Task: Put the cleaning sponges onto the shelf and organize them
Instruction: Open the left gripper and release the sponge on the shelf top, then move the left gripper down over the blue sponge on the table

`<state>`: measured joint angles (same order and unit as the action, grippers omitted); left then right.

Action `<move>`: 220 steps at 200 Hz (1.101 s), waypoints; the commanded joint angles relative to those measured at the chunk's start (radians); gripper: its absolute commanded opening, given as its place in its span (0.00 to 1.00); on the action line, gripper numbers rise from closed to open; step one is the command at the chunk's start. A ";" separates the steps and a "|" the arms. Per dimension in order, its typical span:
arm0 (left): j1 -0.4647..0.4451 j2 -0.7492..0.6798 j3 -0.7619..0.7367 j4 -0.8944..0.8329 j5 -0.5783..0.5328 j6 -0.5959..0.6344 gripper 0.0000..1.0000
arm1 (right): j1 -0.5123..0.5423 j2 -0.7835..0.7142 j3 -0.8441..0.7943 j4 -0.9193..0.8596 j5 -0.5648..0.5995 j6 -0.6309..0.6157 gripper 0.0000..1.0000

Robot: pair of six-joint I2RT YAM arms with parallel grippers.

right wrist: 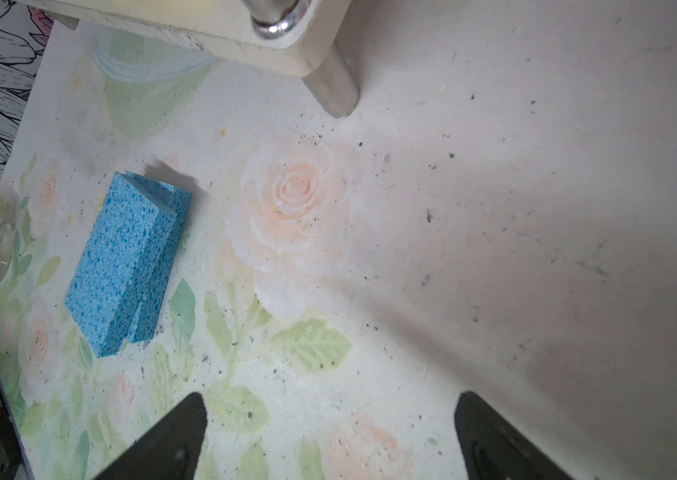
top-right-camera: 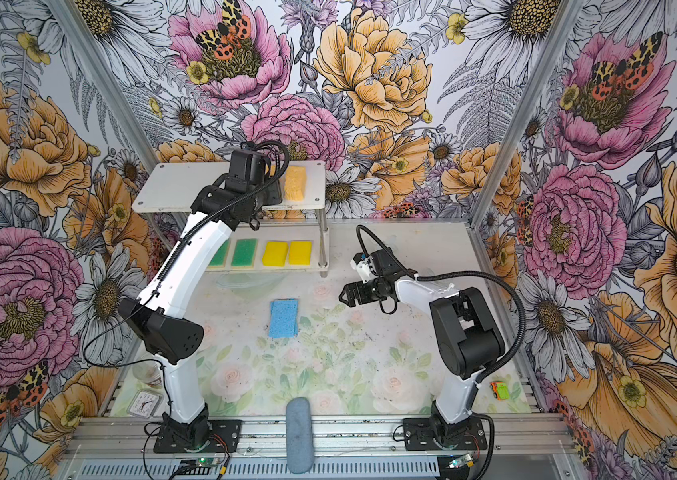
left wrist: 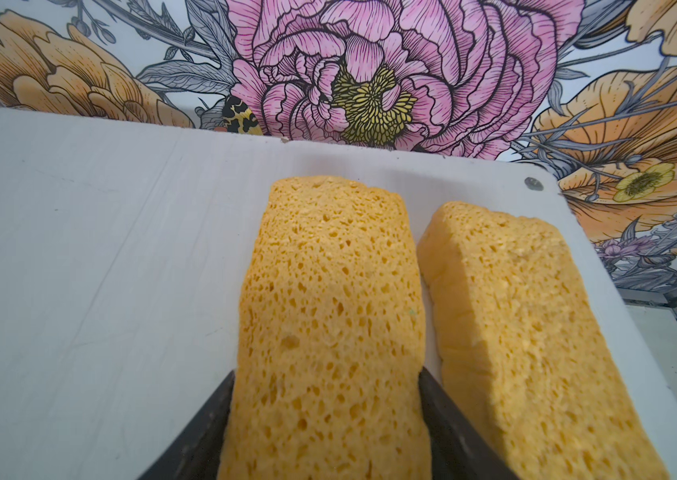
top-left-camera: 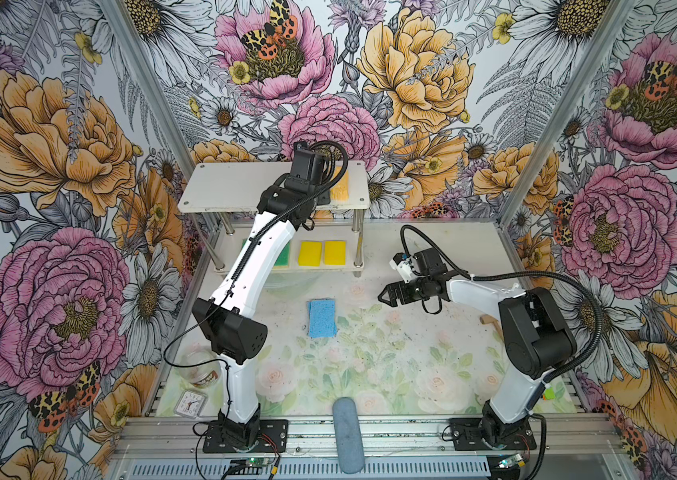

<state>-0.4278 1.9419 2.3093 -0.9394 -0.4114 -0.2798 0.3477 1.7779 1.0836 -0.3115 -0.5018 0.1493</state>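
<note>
On the shelf's top board (left wrist: 79,249) my left gripper (left wrist: 326,374) is shut on a pale orange sponge (left wrist: 328,291), one jaw against each long side. A second pale orange sponge (left wrist: 515,324) lies right beside it, also seen in a top view (top-right-camera: 295,183). The lower board holds two yellow sponges (top-left-camera: 310,253) and two green-topped sponges (top-right-camera: 245,252), partly behind the left arm. Two blue sponges (top-left-camera: 322,318) lie stacked on the table. My right gripper (top-left-camera: 382,296) hovers open and empty to their right, with the blue sponges (right wrist: 129,262) in its wrist view.
A grey-blue cylinder (top-left-camera: 348,434) lies at the front edge. A small clock (top-left-camera: 190,404) and a glass jar (top-left-camera: 199,368) sit by the left arm's base. A wooden mallet (top-left-camera: 490,322) and a toy car (top-right-camera: 499,390) are on the right. A pale green bowl (top-left-camera: 286,282) is printed on the table before the shelf.
</note>
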 commanded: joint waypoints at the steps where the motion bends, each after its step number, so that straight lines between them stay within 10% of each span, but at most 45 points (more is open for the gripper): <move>1: 0.011 -0.011 -0.010 0.004 -0.017 -0.022 0.63 | 0.007 -0.005 -0.007 0.014 -0.011 0.001 0.95; 147: -0.009 -0.169 -0.040 0.006 0.019 -0.014 0.80 | 0.005 -0.014 -0.005 0.014 -0.013 -0.002 0.95; 220: -0.144 -0.486 -0.507 0.061 -0.072 -0.067 0.99 | 0.005 -0.033 0.008 0.012 -0.016 0.001 0.96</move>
<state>-0.5411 1.5326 1.9793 -0.9077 -0.4454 -0.3111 0.3477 1.7741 1.0824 -0.3096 -0.5068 0.1490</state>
